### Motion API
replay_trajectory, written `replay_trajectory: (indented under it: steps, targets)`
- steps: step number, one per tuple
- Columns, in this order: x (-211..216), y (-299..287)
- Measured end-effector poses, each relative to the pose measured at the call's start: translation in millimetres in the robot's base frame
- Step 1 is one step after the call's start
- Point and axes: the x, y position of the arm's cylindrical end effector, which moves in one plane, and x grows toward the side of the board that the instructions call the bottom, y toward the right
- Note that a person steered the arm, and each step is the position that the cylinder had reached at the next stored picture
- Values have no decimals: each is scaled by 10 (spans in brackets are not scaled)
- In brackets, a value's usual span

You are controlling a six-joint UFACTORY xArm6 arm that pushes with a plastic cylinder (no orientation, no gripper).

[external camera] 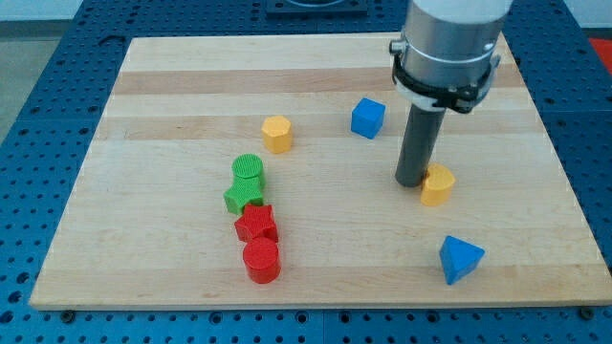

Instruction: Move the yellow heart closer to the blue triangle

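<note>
Small yellow heart-shaped block (437, 184), upright, toward the right edge of the pale wooden board (172, 86); my tip (411, 182) touching its left side. Blue perforated table (48, 143) beneath. No gripper fitted.

One raised view, angled down across the whole wooden board (191, 105); moderately close; arm at the view's top.

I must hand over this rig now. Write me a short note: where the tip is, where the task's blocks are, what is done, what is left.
My tip: on the board, touching the yellow heart on its left side in the view.
Blue triangle: toward the view's bottom from the heart, slightly right, apart from it.
Done: contact with the heart.
Left: push the heart toward the view's bottom, likely from its upper side.
</note>
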Motion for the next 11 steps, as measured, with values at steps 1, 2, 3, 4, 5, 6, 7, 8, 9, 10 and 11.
replay_trajectory:
  steps: [1,2,3,4,5,6,7,8,9,10,11]
  targets:
    - [-183,92]
    - [-195,361]
    - [-55,492]
    - [190,492]
    - [344,492]
    - [249,606]
    - [6,591]
    - [7,450]
    - [209,416]
    - [448,517]
    - [556,639]
